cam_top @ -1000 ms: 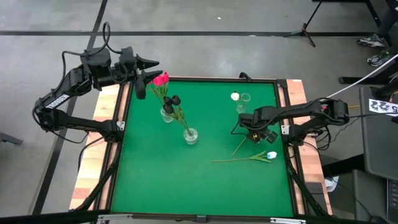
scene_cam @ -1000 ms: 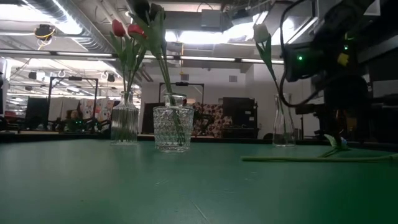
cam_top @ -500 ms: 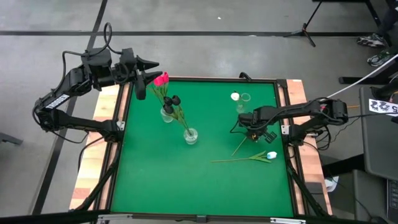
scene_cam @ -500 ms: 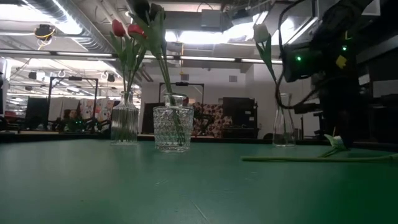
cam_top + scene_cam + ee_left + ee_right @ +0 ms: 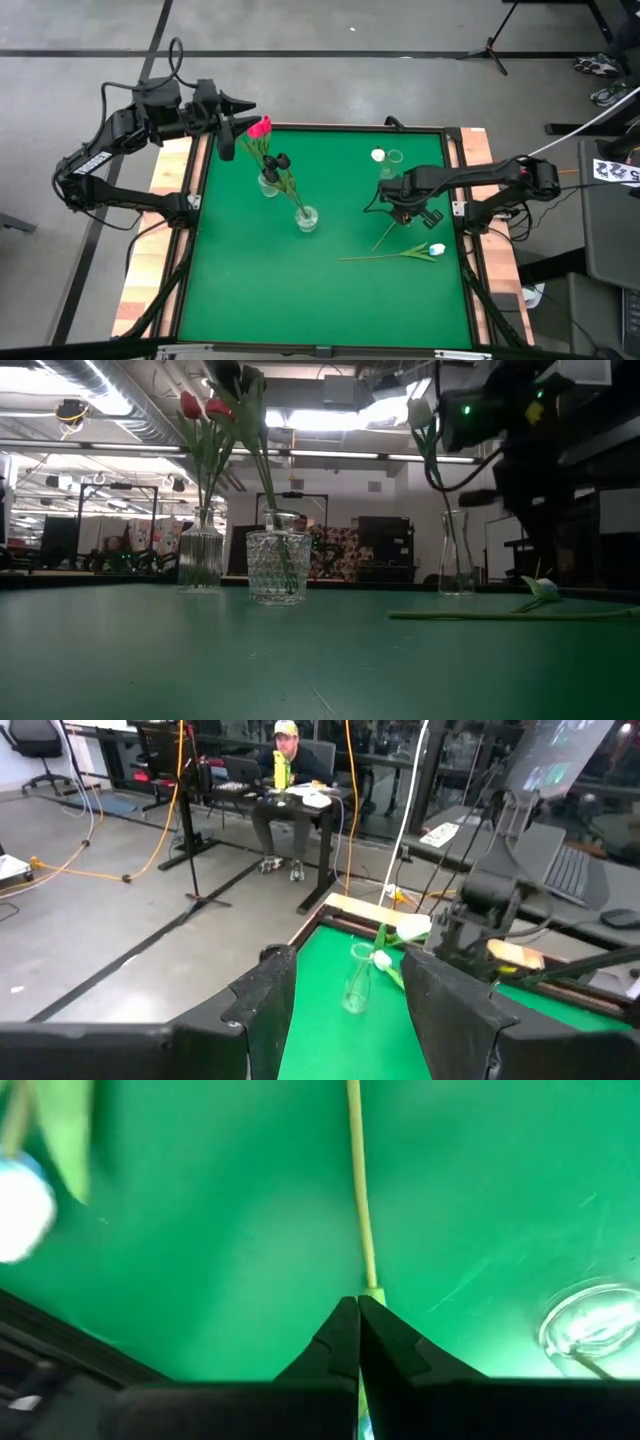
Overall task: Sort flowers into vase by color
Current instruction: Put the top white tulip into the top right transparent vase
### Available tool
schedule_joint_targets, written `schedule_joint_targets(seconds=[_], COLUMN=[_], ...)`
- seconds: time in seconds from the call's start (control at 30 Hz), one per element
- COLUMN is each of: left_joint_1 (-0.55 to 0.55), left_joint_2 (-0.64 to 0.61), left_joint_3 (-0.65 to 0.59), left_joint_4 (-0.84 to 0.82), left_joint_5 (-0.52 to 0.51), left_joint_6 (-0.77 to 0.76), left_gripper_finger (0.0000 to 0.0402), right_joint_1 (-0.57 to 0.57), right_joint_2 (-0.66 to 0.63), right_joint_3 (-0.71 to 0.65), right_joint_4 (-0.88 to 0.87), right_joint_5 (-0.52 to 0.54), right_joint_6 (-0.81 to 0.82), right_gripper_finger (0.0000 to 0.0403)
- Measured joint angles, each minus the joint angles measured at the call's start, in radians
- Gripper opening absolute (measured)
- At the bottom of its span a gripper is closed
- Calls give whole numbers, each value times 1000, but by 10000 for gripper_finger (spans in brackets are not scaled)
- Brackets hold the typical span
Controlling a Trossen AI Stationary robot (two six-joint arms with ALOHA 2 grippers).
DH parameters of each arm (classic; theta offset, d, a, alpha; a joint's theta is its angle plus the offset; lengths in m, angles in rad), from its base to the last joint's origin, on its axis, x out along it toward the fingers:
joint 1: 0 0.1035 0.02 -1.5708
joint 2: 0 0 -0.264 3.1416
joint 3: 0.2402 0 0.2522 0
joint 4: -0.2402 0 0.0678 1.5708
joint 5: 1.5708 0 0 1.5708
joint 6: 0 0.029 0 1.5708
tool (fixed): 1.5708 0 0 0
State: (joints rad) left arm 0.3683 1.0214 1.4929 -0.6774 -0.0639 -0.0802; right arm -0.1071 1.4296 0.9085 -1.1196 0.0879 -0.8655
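Matt green felt-like cloth covers the table (image 5: 250,290), framed by a dark rim with pale bare wood planks (image 5: 150,260) showing along its nine o'clock and three o'clock sides. Over at eleven o'clock a ribbed clear glass vase (image 5: 200,560) and beside it a cut-pattern glass tumbler (image 5: 275,568) catch glossy highlights, while the slim smooth glass bottle (image 5: 455,555) stands at one o'clock. The flowers (image 5: 395,254) look like plastic or fabric, with smooth thin stems, and the right gripper (image 5: 358,1320) shows matt black plastic fingers.
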Motion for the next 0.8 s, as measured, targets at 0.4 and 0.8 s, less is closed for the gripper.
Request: schedule_joint_targets(seconds=[0.4,0.8], left_joint_1=[0,0], left_joint_2=[-2,-2], left_joint_3=[0,0], left_joint_4=[-100,-98], left_joint_5=[-1,-1], left_joint_6=[53,52], left_gripper_finger=[182,218], right_joint_1=[152,133], right_joint_2=[0,0], right_joint_3=[94,19], right_joint_4=[-9,49], right_joint_5=[-39,-69], right_joint_6=[207,157], right_gripper_finger=[23,252])
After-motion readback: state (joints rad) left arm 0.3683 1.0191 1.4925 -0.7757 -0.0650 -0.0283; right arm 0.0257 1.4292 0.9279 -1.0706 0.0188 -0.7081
